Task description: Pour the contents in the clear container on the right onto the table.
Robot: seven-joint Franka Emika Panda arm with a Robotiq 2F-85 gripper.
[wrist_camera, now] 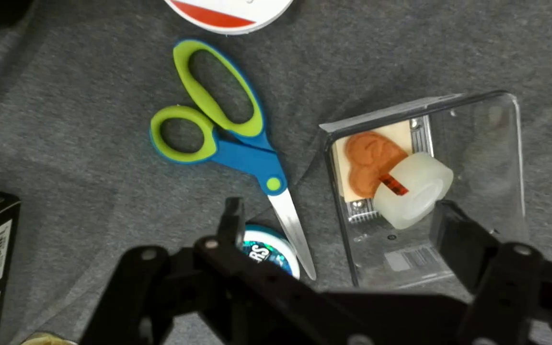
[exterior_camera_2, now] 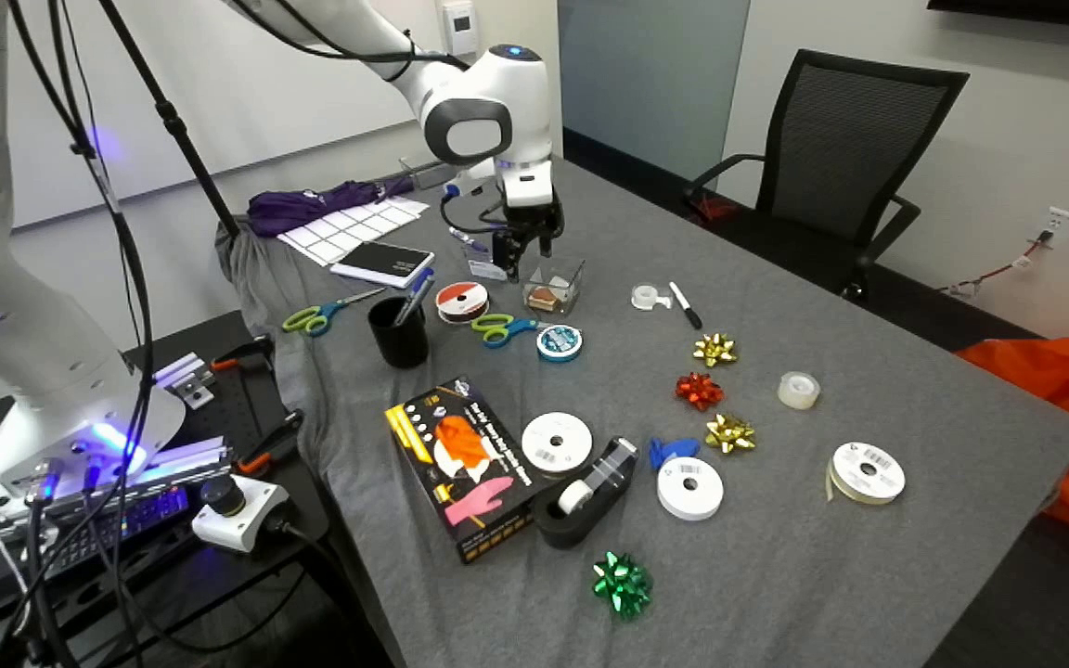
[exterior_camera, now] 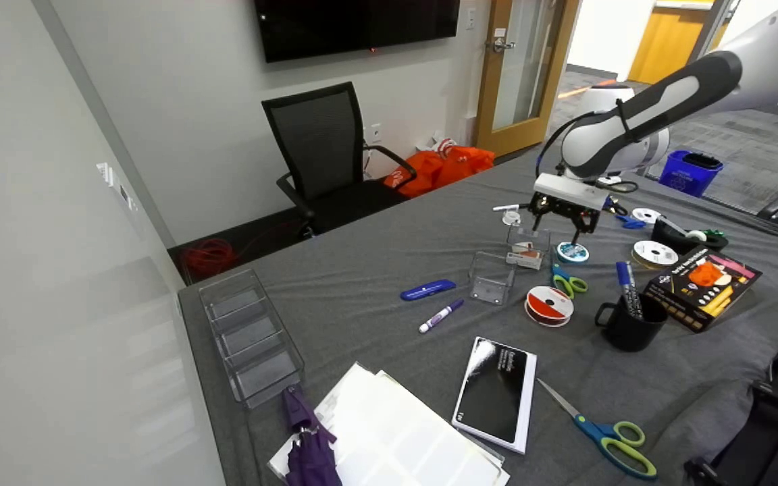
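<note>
The clear container (wrist_camera: 477, 134) stands upright on the dark grey table (wrist_camera: 98, 163), at the right of the wrist view. It also shows in both exterior views (exterior_camera: 514, 236) (exterior_camera_2: 574, 276). Inside lie a pale block with an orange heart-shaped face (wrist_camera: 372, 163) and a whitish tape roll (wrist_camera: 415, 189). My gripper (wrist_camera: 341, 211) is open and empty. Its right finger overlaps the container in the wrist view; its left finger is over a turquoise-and-white reel (wrist_camera: 271, 251). In both exterior views the gripper (exterior_camera: 555, 231) (exterior_camera_2: 528, 262) points down close above the container; the exact gap cannot be told.
A similar empty clear container (exterior_camera: 490, 278) stands beside it. Blue-green scissors (wrist_camera: 245, 155) lie close by, with a red-white ribbon spool (exterior_camera: 549, 305). A black mug with markers (exterior_camera: 631, 331) and a black glove box (exterior_camera_2: 465, 464) stand nearby. A compartment tray (exterior_camera: 252, 337) lies far off.
</note>
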